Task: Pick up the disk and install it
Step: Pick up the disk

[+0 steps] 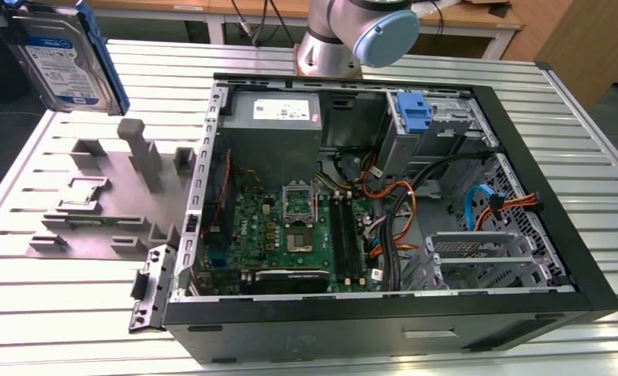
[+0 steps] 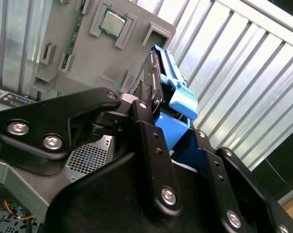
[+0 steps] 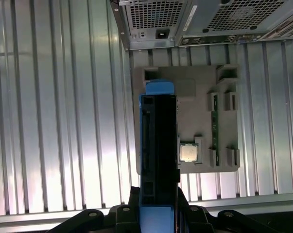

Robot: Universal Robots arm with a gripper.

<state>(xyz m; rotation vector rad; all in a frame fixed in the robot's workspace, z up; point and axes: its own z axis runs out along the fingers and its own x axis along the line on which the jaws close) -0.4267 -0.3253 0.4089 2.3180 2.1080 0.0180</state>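
My gripper point(image 2: 170, 121) is closed on the disk point(image 2: 158, 80), its black fingers point(image 2: 148, 141) pressing the blue frame point(image 2: 182, 99) from both sides. I hold the disk up in the air, touching nothing else.

In the first wrist view the disk point(image 3: 158, 145) is seen edge-on, its long narrow edge toward the camera. Below it lies the grey tray point(image 3: 199, 97). The disk runs along the tray's outer edge, the one away from the chip point(image 3: 188, 153). Past that edge the ribbed metal surface point(image 3: 54, 121) is bare and wide.

In the exterior view the disk point(image 1: 63, 55) hangs with its label outward at the exterior view's upper left. It is above the far end of the tray point(image 1: 99, 227) and well apart from the computer case point(image 1: 340, 329).

The case lies open side up, with its black rim running along the near and right sides. Inside, by the far wall, a grey power supply box point(image 1: 272, 113) sits near an upright blue bracket point(image 1: 415, 113). Cables point(image 1: 398, 205) cross the middle.
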